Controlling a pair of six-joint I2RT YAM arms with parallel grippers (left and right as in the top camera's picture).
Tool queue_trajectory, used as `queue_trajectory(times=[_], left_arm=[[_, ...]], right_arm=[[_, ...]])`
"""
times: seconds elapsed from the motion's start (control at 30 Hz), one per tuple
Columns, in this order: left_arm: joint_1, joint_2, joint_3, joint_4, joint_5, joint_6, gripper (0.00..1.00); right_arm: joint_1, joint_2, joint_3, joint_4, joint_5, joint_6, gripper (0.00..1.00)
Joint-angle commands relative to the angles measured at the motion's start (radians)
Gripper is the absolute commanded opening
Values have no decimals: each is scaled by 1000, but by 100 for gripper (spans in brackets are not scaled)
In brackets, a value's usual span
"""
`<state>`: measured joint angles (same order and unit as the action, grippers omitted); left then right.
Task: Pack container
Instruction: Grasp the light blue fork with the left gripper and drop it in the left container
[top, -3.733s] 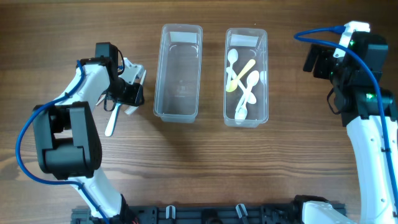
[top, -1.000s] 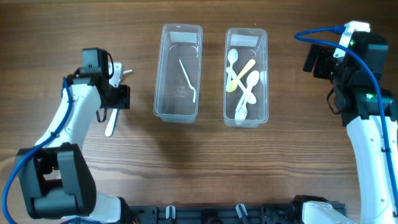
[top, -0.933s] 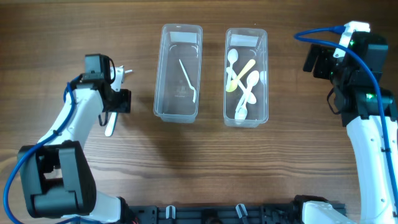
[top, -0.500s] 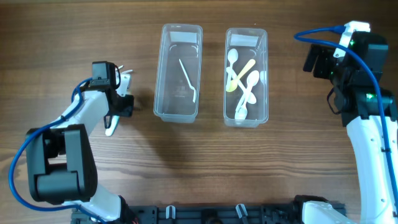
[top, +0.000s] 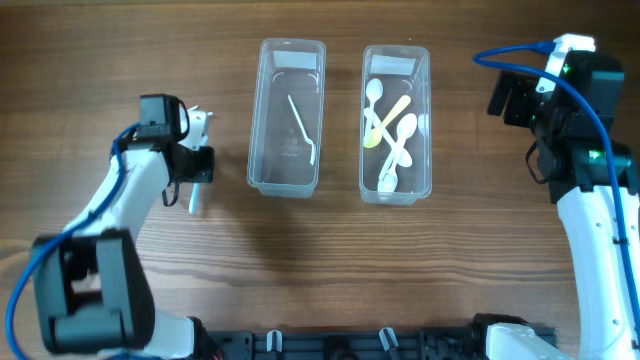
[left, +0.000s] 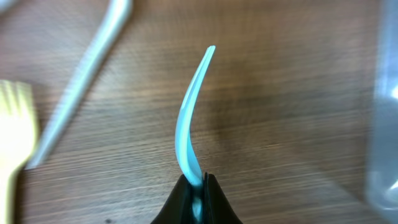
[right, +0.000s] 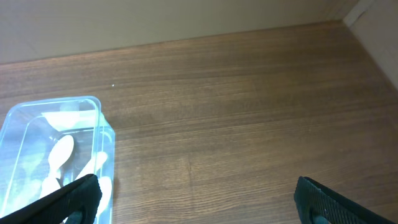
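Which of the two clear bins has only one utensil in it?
The left bin: it holds a single white utensil, while the other bin holds several spoons, one of them yellow.

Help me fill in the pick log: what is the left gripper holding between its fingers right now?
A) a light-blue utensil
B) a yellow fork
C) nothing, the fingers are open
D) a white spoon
A: in the left wrist view, the left gripper is shut on one end of a thin, curved light-blue utensil.
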<state>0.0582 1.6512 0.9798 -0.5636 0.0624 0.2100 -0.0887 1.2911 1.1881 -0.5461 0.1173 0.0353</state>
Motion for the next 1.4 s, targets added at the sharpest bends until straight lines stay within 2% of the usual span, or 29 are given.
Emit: queue_trajectory(times=[0.0, 0.07, 0.13, 0.33, 0.37, 0.47, 0.53, 0.57, 0.6, 0.63, 0.67, 0.73, 0.8, 0.83, 0.87, 0.9, 1.0, 1.07, 1.17, 1.27, 1.37], left_arm=[[2, -158, 52, 3, 77, -66, 4], [0, -238, 55, 17, 208, -119, 4], [-37, -299, 55, 34, 310, -241, 4], [-271, -312, 55, 177, 298, -452, 4], [-306, -303, 55, 209, 251, -482, 4], [-374, -254, 55, 249, 136, -503, 4], [-388, -211, 55, 275, 119, -503, 5], [-388, -178, 55, 302, 119, -502, 25], [-387, -154, 55, 322, 119, -502, 53], [-387, -135, 55, 337, 119, -494, 55], [-387, -130, 55, 342, 119, -455, 62], [-385, -150, 56, 366, 119, -356, 66], [-380, -197, 56, 350, 119, -344, 71], [-376, -252, 56, 319, 119, -344, 76], [-376, -318, 56, 294, 150, -344, 89], [-376, -350, 56, 280, 179, -344, 93], [-376, -452, 56, 212, 188, -344, 97], [-376, -495, 56, 172, 116, -344, 98], [-361, -518, 56, 100, -130, -344, 97], [-288, -502, 56, 51, -398, -343, 100], [-156, -439, 56, 34, -430, -201, 100]], right_arm=[[0, -4, 14, 3, 17, -9, 100], [0, -4, 14, 3, 18, -10, 100], [0, -3, 14, 3, 18, -9, 100], [0, 1, 14, 3, 17, -9, 100], [0, 1, 14, 3, 17, -9, 100], [0, 1, 14, 3, 18, -9, 100], [0, 1, 14, 3, 17, -9, 100], [0, 1, 14, 3, 17, -9, 100], [0, 1, 14, 3, 17, -9, 100], [0, 1, 14, 3, 17, -9, 100], [0, 1, 14, 3, 17, -9, 100], [0, 1, 14, 3, 17, -9, 100], [0, 1, 14, 3, 17, -9, 100], [0, 1, 14, 3, 17, -9, 100], [0, 1, 14, 3, 18, -9, 100], [0, 1, 14, 3, 17, -10, 100], [0, 1, 14, 3, 18, -9, 100], [0, 1, 14, 3, 17, -9, 100], [0, 1, 14, 3, 18, -9, 100], [0, 1, 14, 3, 18, -9, 100], [0, 1, 14, 3, 17, -9, 100]])
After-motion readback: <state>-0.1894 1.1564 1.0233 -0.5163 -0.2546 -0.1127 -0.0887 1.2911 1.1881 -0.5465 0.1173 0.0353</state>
